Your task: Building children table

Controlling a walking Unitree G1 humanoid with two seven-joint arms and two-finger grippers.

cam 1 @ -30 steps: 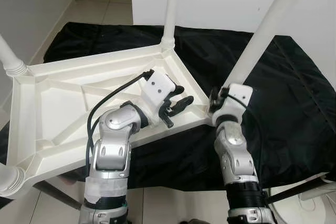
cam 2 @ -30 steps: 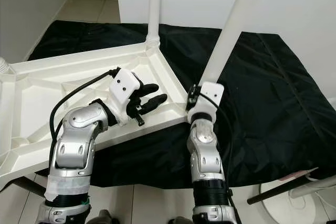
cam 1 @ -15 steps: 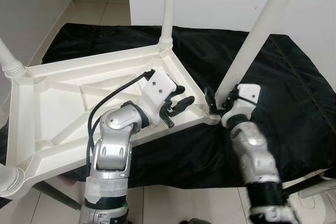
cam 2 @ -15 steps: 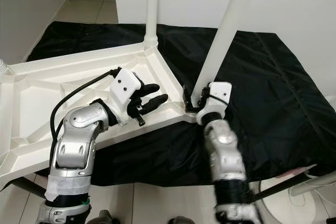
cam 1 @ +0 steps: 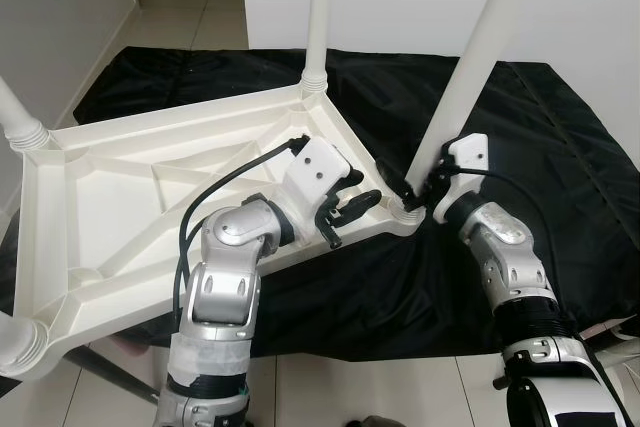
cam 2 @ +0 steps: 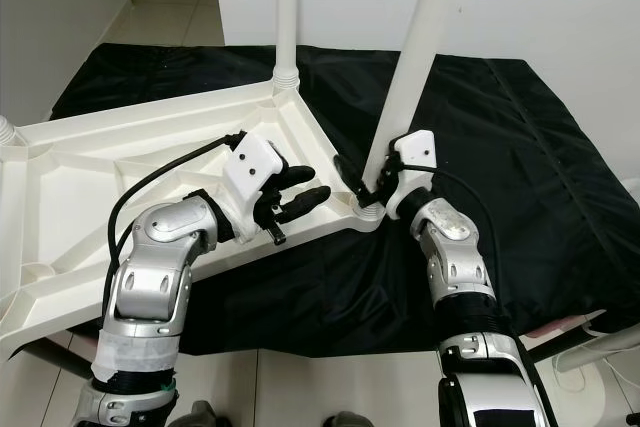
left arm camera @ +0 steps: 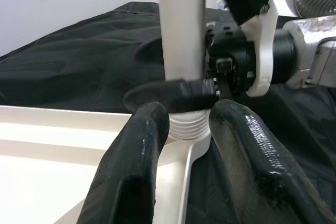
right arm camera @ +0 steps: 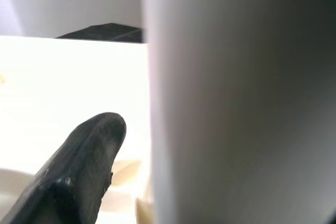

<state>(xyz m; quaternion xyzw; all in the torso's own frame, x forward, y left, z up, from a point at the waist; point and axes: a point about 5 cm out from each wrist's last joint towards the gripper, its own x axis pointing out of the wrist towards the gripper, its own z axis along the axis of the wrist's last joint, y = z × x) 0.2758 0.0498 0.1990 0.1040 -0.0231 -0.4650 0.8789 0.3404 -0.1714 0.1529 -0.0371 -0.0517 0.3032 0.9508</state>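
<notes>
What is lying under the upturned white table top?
A black cloth lies under the white table top and spreads past it. The floor below the cloth is covered.

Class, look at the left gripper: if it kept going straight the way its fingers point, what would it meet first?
Probably the ribbed base of the table leg, where the right gripper is clamped. The left gripper points at it across the tabletop corner; depth is uncertain.

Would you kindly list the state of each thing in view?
Table top: upside down, tilted on the black cloth.
Near leg: upright in its corner socket.
Right gripper: shut on near leg's base.
Left gripper: open, at the table's rim.
</notes>
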